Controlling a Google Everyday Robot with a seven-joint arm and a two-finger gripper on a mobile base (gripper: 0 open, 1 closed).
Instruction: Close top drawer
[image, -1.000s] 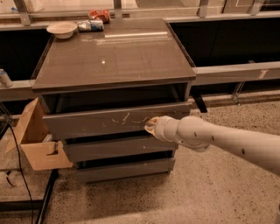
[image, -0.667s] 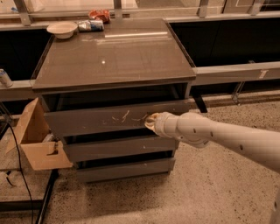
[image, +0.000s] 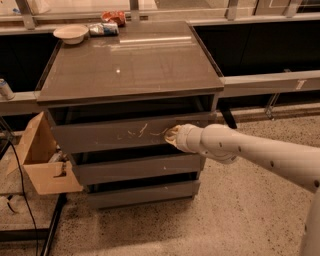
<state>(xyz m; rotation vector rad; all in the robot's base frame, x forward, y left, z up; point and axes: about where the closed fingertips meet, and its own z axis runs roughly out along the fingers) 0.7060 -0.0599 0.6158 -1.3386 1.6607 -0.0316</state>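
Since the earlier frames, the white jointed robot arm (image: 250, 150) has pushed a little further toward the square grey cabinet with the glossy top (image: 130, 65). Its cream-tipped gripper (image: 172, 136) now sits slightly higher on the wide grey top drawer with pale squiggly scratches (image: 100, 137). The panel seems to have gone back a touch, though the change is slight and hard to be sure of.

That drawer is under the cabinet top and sits about flush with the frame, with a dark gap showing above its front. By that measure the closing looks finished, and no more pushing looks needed. The gripper presses against the front just right of the scratches; whether it is open or closed cannot be told.

There are three drawer fronts in all, the two plain grey lower fronts (image: 135, 170) lying below. One open brown cardboard box (image: 40, 160) stands at the cabinet's left. One pale shallow bowl (image: 70, 33) rests at the top's back edge, beside one silver can lying on its side (image: 103, 28).
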